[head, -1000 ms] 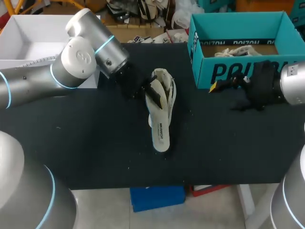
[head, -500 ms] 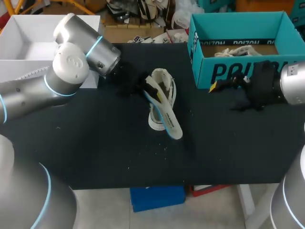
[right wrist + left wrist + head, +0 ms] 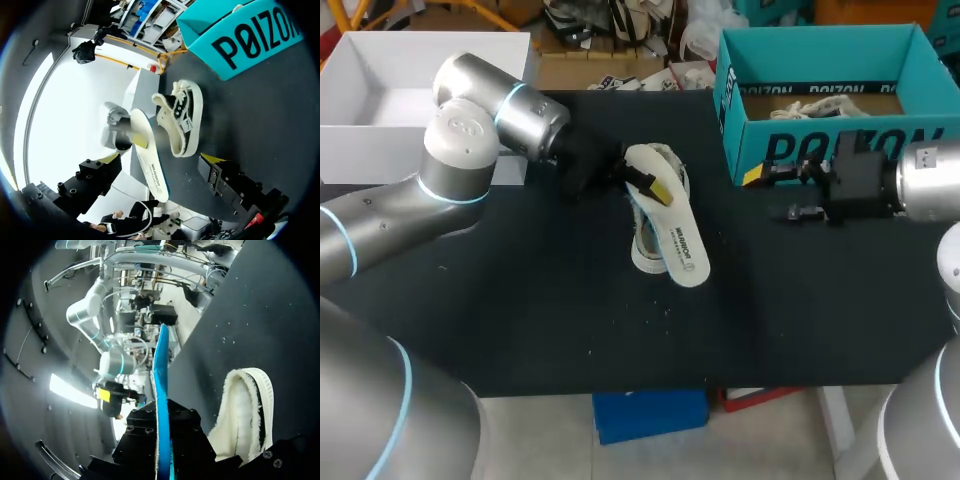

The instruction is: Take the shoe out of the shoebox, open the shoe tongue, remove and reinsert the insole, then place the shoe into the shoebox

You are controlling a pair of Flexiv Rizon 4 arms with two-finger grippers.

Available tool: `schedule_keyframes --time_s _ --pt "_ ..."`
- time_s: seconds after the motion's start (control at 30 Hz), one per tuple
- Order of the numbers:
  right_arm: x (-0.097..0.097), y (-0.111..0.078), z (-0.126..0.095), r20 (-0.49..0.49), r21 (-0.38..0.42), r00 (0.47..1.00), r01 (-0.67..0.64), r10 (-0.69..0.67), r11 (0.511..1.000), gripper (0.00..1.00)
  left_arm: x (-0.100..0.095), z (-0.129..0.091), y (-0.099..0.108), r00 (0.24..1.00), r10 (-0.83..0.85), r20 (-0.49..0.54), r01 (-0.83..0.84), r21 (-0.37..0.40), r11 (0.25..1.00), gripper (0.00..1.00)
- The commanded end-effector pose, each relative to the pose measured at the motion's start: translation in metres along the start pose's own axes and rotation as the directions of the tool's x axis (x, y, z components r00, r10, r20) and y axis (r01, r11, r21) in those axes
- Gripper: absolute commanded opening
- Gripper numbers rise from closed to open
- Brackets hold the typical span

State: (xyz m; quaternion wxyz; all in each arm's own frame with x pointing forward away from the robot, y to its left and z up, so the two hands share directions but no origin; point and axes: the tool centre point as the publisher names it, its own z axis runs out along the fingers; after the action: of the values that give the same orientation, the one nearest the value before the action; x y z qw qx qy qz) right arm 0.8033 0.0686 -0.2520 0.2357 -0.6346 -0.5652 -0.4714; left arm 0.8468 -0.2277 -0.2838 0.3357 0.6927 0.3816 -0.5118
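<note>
A white shoe [image 3: 650,215] with fleece lining lies on the black table [image 3: 520,300], in front of the teal shoebox [image 3: 800,150]. My left gripper [image 3: 645,185] is shut on the toe end of the white, blue-backed insole [image 3: 678,240], which slants over the shoe and out of it. In the left wrist view the insole [image 3: 161,385] stands edge-on between the gripper's [image 3: 162,450] fingers, the shoe's fleece mouth [image 3: 245,415] beside it. My right gripper [image 3: 778,195] hangs open before the box front, to the right of the shoe [image 3: 182,117], with nothing between its fingers [image 3: 107,160].
A white open box [image 3: 380,90] stands at the table's back left, beside my left arm. The teal shoebox [image 3: 250,35] holds the other white shoe. Bare black table lies in front of the shoe.
My left gripper has drawn the insole up out of the shoe and turned it, so its free end swung right. My right wrist has rotated and shifted slightly left.
</note>
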Motion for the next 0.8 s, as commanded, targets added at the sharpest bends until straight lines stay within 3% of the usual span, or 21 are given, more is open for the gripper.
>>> schedule_keyframes --time_s 0.03,0.27,0.53,0.57,0.63,0.8 --pt "0.002 0.008 0.023 -0.086 0.021 0.996 0.025 -0.023 0.999 1.0 -0.001 -0.002 0.018 0.995 0.086 0.041 -0.092 0.147 0.985 0.0" --pt "0.008 0.003 0.037 -0.138 0.058 0.988 0.078 -0.07 0.995 1.0 -0.017 -0.002 0.03 0.987 0.134 0.088 -0.153 0.269 0.951 0.0" --pt "0.012 0.0 0.053 -0.184 0.075 0.977 0.123 -0.107 0.99 1.0 -0.022 0.009 0.037 0.987 0.121 0.108 -0.153 0.381 0.912 0.0" --pt "0.012 0.0 0.055 -0.189 0.078 0.976 0.128 -0.111 0.989 0.98 -0.022 0.011 0.037 0.987 0.127 0.103 -0.157 0.392 0.906 0.0" --pt "0.014 -0.001 0.058 -0.196 0.081 0.974 0.133 -0.115 0.988 0.83 -0.022 0.012 0.037 0.984 0.132 0.118 -0.17 0.416 0.893 0.0" --pt "0.016 0.0 0.064 -0.205 0.088 0.971 0.141 -0.121 0.986 0.81 -0.026 0.016 0.038 0.977 0.135 0.163 -0.198 0.481 0.854 0.0"
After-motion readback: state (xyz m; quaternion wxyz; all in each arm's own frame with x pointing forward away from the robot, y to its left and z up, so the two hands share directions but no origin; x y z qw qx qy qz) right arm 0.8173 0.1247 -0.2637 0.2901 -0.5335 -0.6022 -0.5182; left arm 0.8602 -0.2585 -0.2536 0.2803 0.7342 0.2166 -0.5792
